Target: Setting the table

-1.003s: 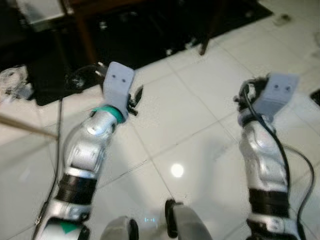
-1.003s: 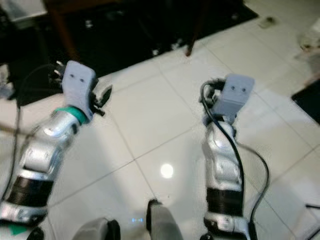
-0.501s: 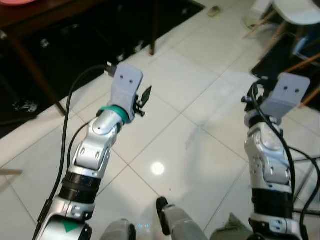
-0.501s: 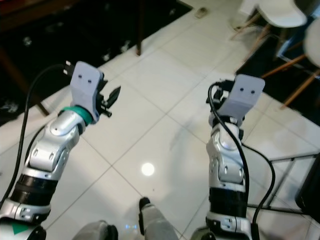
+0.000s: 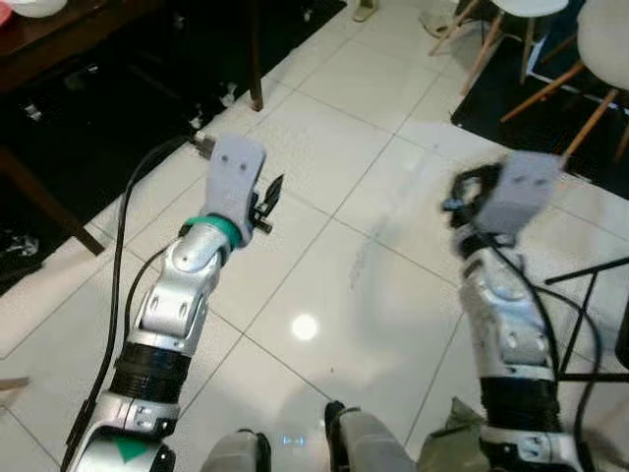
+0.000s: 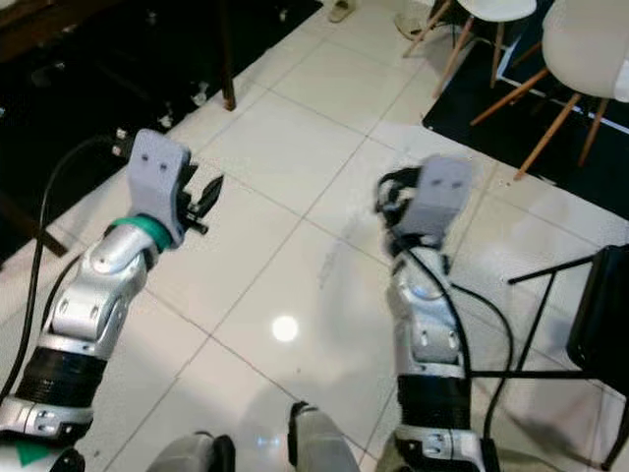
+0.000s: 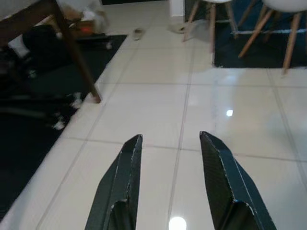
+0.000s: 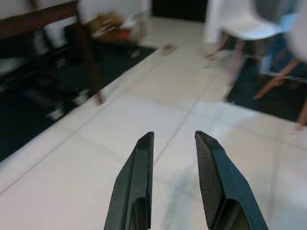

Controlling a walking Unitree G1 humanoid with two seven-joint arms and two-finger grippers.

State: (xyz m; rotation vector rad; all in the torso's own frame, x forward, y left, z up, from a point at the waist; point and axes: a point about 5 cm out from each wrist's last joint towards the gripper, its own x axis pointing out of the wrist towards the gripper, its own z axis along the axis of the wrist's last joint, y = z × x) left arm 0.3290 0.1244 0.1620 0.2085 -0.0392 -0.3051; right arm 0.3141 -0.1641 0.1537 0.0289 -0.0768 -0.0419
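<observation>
A dark wooden table [image 5: 69, 44] stands at the far left, one leg [image 5: 255, 84] on the edge of a black rug. Pale dishes [image 5: 34, 6] show at its corner, too cropped to identify. My left gripper [image 7: 171, 136] is raised over the white tiled floor, open, with nothing between its fingers. My right gripper [image 8: 174, 134] is also held up over the tiles, open and empty. In the head views the left fingers [image 5: 273, 191] point over the open tiles, and the right wrist [image 5: 521, 187] is blurred.
White chairs with wooden legs [image 5: 600, 39] stand on a dark rug [image 5: 531, 113] at the far right. A black metal frame [image 5: 590, 275] is close by the right arm. A slipper [image 5: 365, 10] lies far ahead. Small clutter [image 5: 226, 93] sits near the table leg.
The camera has swung right: the table slid toward the left edge and the chairs and dark rug came into view. Both arms stay raised, grippers still open.
</observation>
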